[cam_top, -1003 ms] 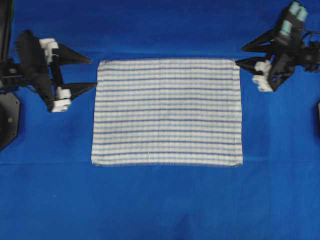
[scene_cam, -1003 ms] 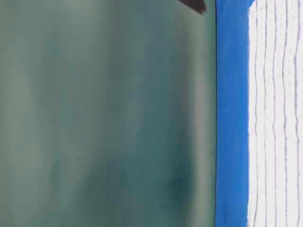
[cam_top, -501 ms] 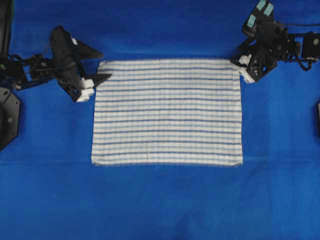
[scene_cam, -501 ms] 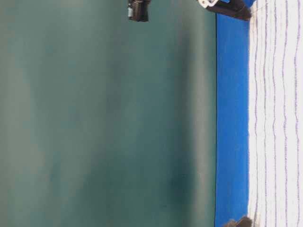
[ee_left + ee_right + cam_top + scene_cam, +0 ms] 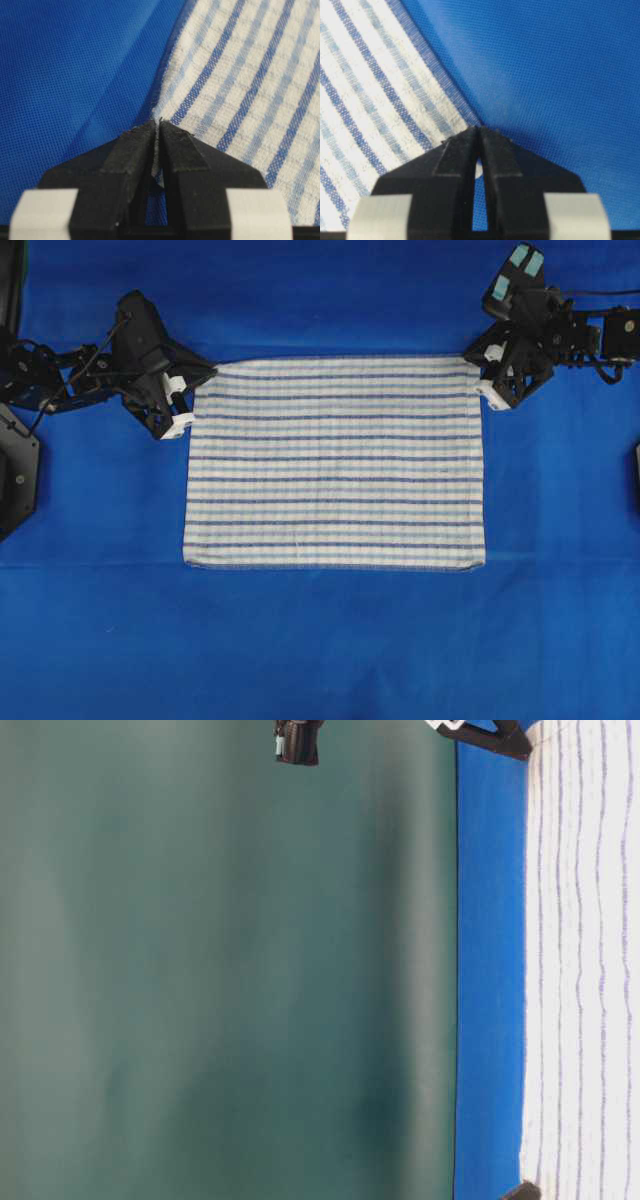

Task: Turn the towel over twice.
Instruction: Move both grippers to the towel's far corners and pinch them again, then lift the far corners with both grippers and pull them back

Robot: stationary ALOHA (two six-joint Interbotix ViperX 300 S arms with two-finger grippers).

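The towel, white with dark and light blue stripes, lies flat on the blue table covering. My left gripper is at its far left corner. In the left wrist view this gripper is shut, with the hem of the towel pinched between the black fingertips. My right gripper is at the far right corner. In the right wrist view it is shut on the corner tip of the towel, and a bit of white cloth shows between the jaws. The table-level view shows the towel lying flat.
The blue table covering stretches well beyond the towel on every side. Black arm bases stand at the left edge and the right edge of the overhead view. A dull green wall stands behind the table.
Both grippers were open beside the far corners. They have come in onto the corners and shut on them. The far left corner is drawn slightly inward.
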